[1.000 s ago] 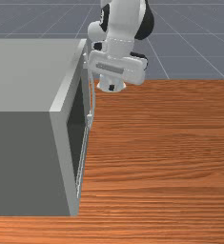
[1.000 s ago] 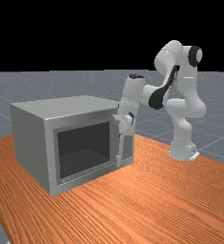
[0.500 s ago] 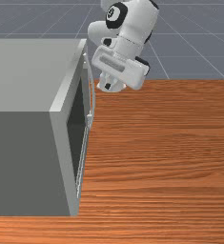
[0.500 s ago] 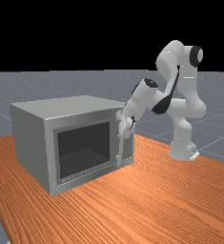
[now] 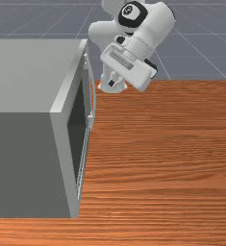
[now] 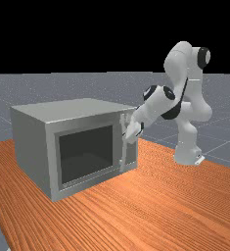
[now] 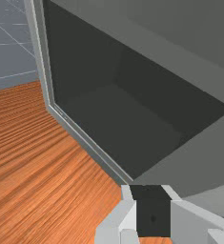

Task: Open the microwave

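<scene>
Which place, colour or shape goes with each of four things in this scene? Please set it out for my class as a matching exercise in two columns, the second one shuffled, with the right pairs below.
Things
1. microwave
2. handle
3. window
4. table

Descriptions
A. dark, set in the grey front
B. orange-brown, with wood grain
C. a light upright bar, to the far view's right of the dark pane
D. a big grey box, standing on wood

Right pairs: 1-D, 2-C, 3-A, 4-B

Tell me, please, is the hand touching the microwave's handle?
Apart. In the front view, the hand stands to the right of the handle, with a visible gap between them.
</scene>
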